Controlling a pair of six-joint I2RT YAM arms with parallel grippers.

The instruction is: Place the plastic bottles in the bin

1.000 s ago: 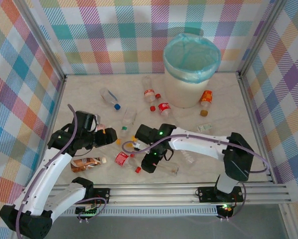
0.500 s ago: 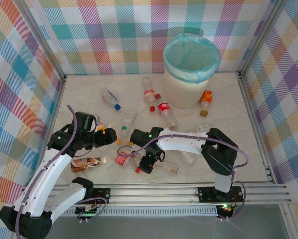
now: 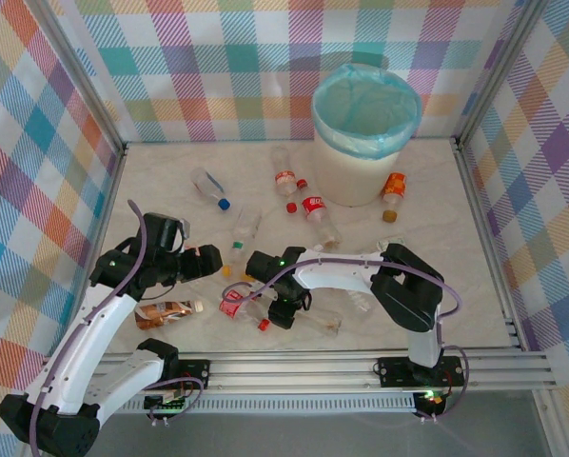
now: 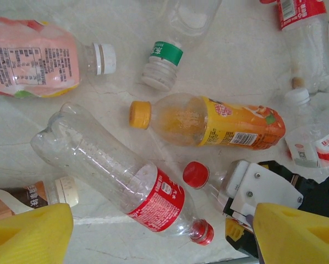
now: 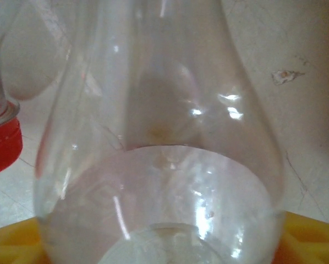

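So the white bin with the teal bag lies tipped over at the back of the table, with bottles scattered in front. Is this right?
No: the bin stands upright, not tipped over, as the top external view shows. It is at the back of the table, with bottles scattered in front.

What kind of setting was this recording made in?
Probably a staged robot test cell, not a real room: plaid fabric walls on aluminium framing box in a marble-look tabletop strewn with crushed plastic bottles beside a lined bin.
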